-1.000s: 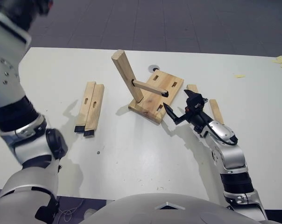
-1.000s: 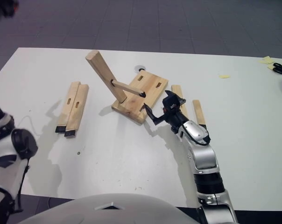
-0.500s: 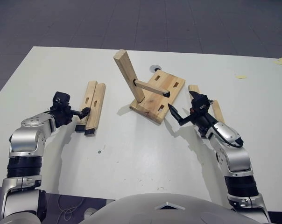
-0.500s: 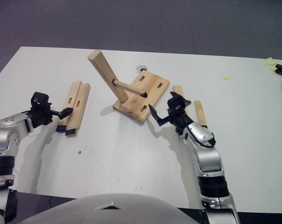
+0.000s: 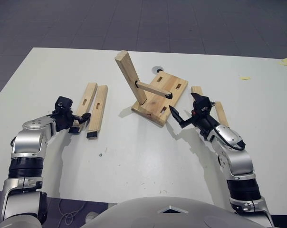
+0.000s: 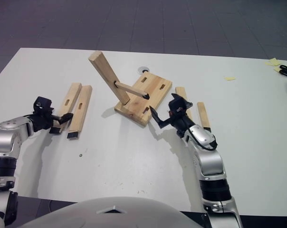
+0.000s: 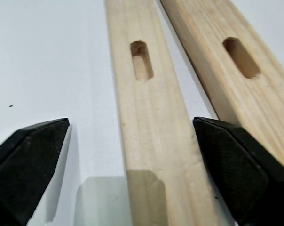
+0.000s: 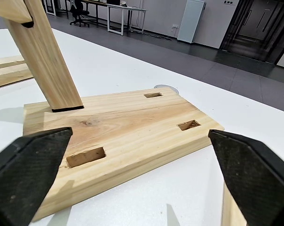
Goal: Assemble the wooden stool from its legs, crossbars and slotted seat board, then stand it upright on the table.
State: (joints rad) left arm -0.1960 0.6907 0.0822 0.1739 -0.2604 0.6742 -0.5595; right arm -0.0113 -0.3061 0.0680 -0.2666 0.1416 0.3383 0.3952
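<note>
Wooden leg (image 5: pixel 88 95) straddled by spread left jaws — right jaws parted, facing seat board (image 5: pixel 157 108)

White table (image 5: pixel 134 161), dark tiled floor (image 5: pixel 191 19) beyond

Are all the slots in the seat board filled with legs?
No, the seat board holds one leg; three slots are empty.

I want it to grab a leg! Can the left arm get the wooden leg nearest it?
Probably yes: the left end effector is open, fingers either side of that leg at its end, nothing blocking.
</note>
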